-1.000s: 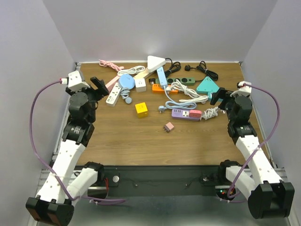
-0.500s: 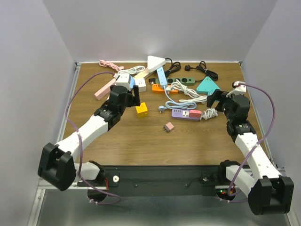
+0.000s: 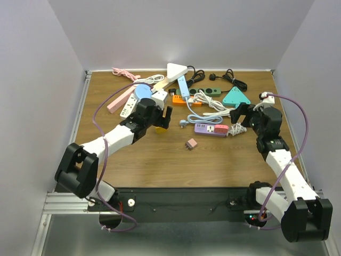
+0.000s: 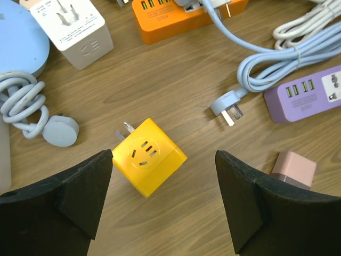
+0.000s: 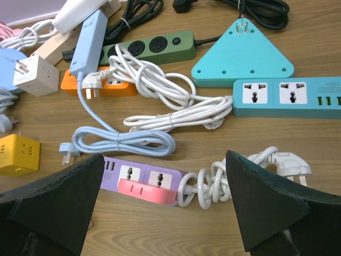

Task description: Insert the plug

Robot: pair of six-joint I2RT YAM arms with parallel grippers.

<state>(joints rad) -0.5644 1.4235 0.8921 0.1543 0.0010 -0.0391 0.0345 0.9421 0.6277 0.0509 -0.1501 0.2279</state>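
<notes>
Left hand (image 4: 163,160): spread wide, holding nothing, tilted over the yellow cube socket (image 4: 152,157) on the bench (image 4: 176,74). Cube's socket face up, own prongs poking out toward 11 o'clock in the left wrist view. Nearest loose plug: the pale blue plug (image 4: 226,106), at 2 o'clock from the cube, apart from it, lying flat. Long axis on the 8-to-2 line, prongs toward 4, cable leaving toward 1. Right hand (image 5: 165,157): likewise wide and empty, above the purple strip (image 5: 136,173), with the white plug (image 5: 285,162) at 3 o'clock of it. Seen from above, blue plug at 3 o'clock of the left hand and 9 o'clock of the right hand, closer to the left. Probably a left-arm pick, then: go down to the yellow cube and close across its sides. Cannot tell for certain which plug is meant.
</notes>
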